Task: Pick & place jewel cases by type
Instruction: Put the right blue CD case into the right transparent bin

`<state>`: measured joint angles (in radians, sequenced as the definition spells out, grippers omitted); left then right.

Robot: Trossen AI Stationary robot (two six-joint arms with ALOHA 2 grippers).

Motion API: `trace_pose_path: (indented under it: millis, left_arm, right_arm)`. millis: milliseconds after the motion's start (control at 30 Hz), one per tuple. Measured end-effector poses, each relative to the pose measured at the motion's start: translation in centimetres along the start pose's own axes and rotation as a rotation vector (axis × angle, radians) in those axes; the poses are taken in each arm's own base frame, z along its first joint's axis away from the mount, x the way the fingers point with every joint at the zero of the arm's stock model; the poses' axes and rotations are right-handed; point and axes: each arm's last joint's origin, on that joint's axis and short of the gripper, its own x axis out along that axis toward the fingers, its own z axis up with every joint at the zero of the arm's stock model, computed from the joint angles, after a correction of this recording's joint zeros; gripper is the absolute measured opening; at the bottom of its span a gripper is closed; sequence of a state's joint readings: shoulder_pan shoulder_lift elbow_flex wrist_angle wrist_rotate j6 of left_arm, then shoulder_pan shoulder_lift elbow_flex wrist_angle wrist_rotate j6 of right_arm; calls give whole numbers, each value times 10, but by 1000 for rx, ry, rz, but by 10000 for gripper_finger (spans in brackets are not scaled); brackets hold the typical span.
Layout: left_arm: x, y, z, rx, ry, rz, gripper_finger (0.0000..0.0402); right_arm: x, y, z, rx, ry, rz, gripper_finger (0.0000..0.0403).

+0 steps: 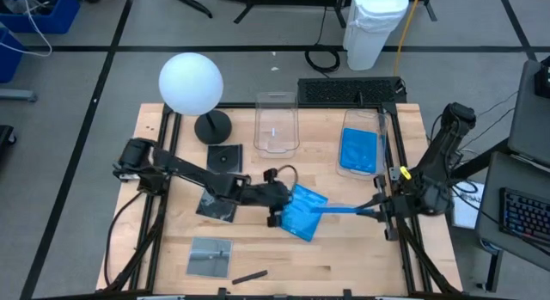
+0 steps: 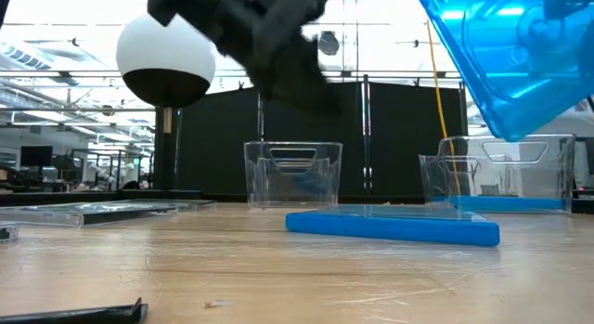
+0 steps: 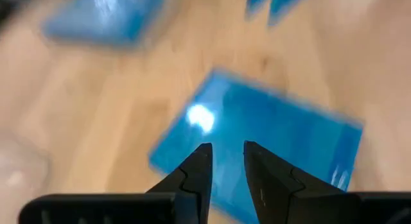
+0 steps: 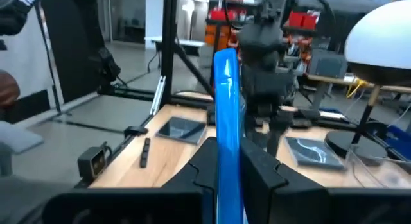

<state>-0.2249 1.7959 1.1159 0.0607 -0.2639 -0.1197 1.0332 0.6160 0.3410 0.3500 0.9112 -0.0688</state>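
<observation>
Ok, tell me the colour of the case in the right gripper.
Bright blue jewel case, clearest in the right wrist view.

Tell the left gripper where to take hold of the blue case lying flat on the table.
Probably by its thin rim. The blue case lies flat on the table, so only its edges offer a pinch. Bring the open left gripper, which hangs right above it, down steeply onto the edge nearest that arm, tipping it up so one finger lands on each face.

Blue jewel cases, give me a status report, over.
Right gripper shut on a thin blue plastic jewel case, held on edge. Left gripper open above a flat blue case. Third blue case in the clear tub. Nothing blocking.
</observation>
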Motion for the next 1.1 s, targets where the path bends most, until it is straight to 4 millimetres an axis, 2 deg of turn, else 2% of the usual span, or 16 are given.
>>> trace_pose_path:
  millis: [133,300,433,567,767,1100]
  left_arm:
    - [-38,10,5,3,-130,-6,97]
    - [-83,24,-9,-12,-254,-4,97]
    - [-111,35,-27,-33,-328,11,97]
    - [-130,43,-45,-34,-374,26,97]
    - [-149,52,-68,-47,-406,65,97]
    - [-172,66,-108,-93,-525,77,97]
  right_arm:
    - [-8,-10,-10,11,-66,-4,28]
    - [-15,-19,-22,-5,-93,-14,28]
    - [-19,-23,-23,-10,-115,-20,28]
    - [-20,-27,-20,-61,-130,-44,28]
    - [-22,-37,-19,-93,-132,-110,28]
    - [-31,-51,-24,-34,-135,-101,28]
